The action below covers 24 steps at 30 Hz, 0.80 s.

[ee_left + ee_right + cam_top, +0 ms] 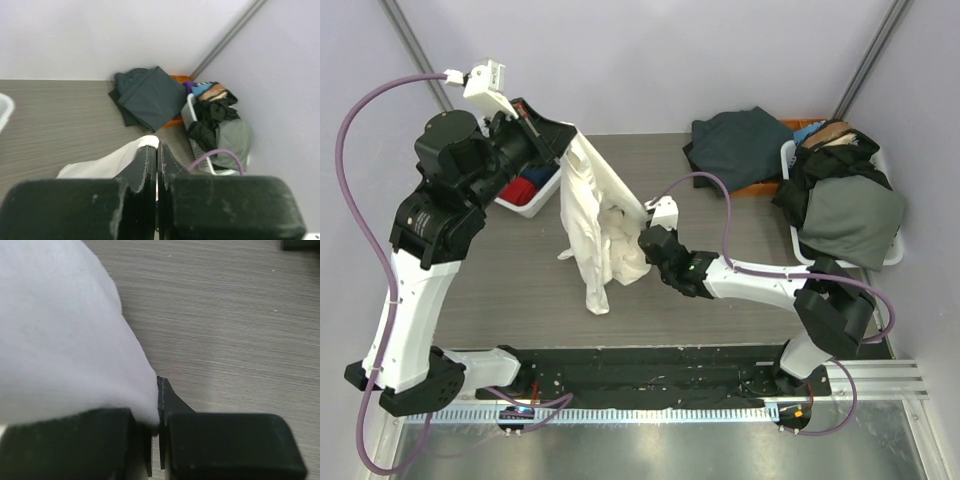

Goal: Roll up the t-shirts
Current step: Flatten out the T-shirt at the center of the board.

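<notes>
Cream-white cloth hangs in a long drape above the middle of the grey table [520, 290]. It is the cream-white t-shirt [592, 215], lifted at its top, with its lowest fold trailing down to the tabletop. The left gripper [563, 140], raised high at the far left, has its jaws pressed together on the shirt's upper edge. Its wrist view shows a pale fold pinched between the black fingers. The right gripper [645, 238], low and just right of the drape, is clamped on a bunched side of the same shirt, and white fabric fills much of its wrist view.

The shirt looks light, soft and limp, so it will likely sag, twist and fold on itself wherever it is unsupported. A hold on an outer edge, such as a shoulder or hem corner, should let it spread flat for rolling. A pinch in the bunched middle risks catching several layers.

At the far left, a white tub [532, 205] holds red and navy cloth [525, 185]. At the far right lie a dark green garment [735, 145] and a lattice basket [892, 252] heaped with dark clothes.
</notes>
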{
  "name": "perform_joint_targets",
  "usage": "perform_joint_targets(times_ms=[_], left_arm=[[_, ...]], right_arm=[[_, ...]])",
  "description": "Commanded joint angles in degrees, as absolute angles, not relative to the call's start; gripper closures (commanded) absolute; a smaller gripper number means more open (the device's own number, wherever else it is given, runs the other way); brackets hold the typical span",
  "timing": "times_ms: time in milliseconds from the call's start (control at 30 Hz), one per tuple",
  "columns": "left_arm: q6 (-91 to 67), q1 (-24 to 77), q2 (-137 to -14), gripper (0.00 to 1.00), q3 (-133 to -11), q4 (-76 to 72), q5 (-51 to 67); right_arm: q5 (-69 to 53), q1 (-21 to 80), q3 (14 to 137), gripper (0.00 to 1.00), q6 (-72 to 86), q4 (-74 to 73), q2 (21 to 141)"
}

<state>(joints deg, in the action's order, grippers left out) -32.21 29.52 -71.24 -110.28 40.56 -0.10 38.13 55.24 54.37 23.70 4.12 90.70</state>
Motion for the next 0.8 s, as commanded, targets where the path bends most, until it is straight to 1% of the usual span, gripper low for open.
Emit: perform_joint_targets(times_ms=[0,67,100,133,233,267,300,367,400,433,500,533,567,633,767], left_arm=[[-25.33,29.62,-68.38,1.00,-114.96,42.00,-13.65],[-23.04,29.62,-66.89,1.00,-114.09,42.62,-19.48],[-21.11,29.62,-66.19,1.00,-113.56,42.63,-24.65],[-20.48,29.71,-65.66,1.00,-112.16,42.28,-26.35],[-18.29,29.62,-63.20,1.00,-109.87,41.31,-31.45],[-17.85,29.62,-62.32,1.00,-109.60,41.31,-32.33],[-16.62,29.62,-62.05,1.00,-109.51,41.40,-33.21],[-15.12,29.62,-61.44,1.00,-110.47,42.71,-36.29],[-13.46,29.62,-60.65,1.00,-110.83,43.06,-38.39],[-12.66,29.71,-60.04,1.00,-111.18,43.24,-41.37],[-10.90,29.62,-57.67,1.00,-111.01,42.28,-42.62],[-10.81,29.62,-56.96,1.00,-111.18,41.93,-42.89],[-11.07,29.62,-56.26,1.00,-111.27,41.66,-41.93],[-12.82,29.62,-54.94,1.00,-110.92,41.66,-40.18],[-15.81,29.62,-54.23,1.00,-106.45,40.43,-36.57]], right_arm=[[35.34,54.50,57.04,0.99,22.15,0.38,85.62],[35.33,52.92,57.83,0.99,21.80,-4.37,80.35],[35.16,52.39,59.49,0.99,21.62,-9.35,78.59],[34.72,51.69,60.63,0.99,21.36,-11.93,74.66],[31.39,50.71,65.90,0.99,18.47,-20.37,68.84],[29.29,50.71,67.48,0.99,17.85,-22.48,65.51],[24.48,50.71,70.98,0.99,16.80,-26.85,64.17],[17.96,50.71,74.43,0.99,16.26,-31.09,61.19],[11.67,50.71,77.49,0.99,16.35,-34.94,60.56],[8.38,50.71,78.82,0.99,16.43,-36.55,60.03],[2.06,50.71,81.46,0.99,16.44,-39.62,58.46],[-4.16,50.71,81.82,0.99,16.52,-39.81,57.75],[-6.74,50.71,82.17,0.99,16.78,-39.73,57.14],[-10.70,50.71,83.75,0.99,18.01,-40.25,55.73],[-13.44,50.71,85.25,0.99,19.86,-44.20,56.86]])
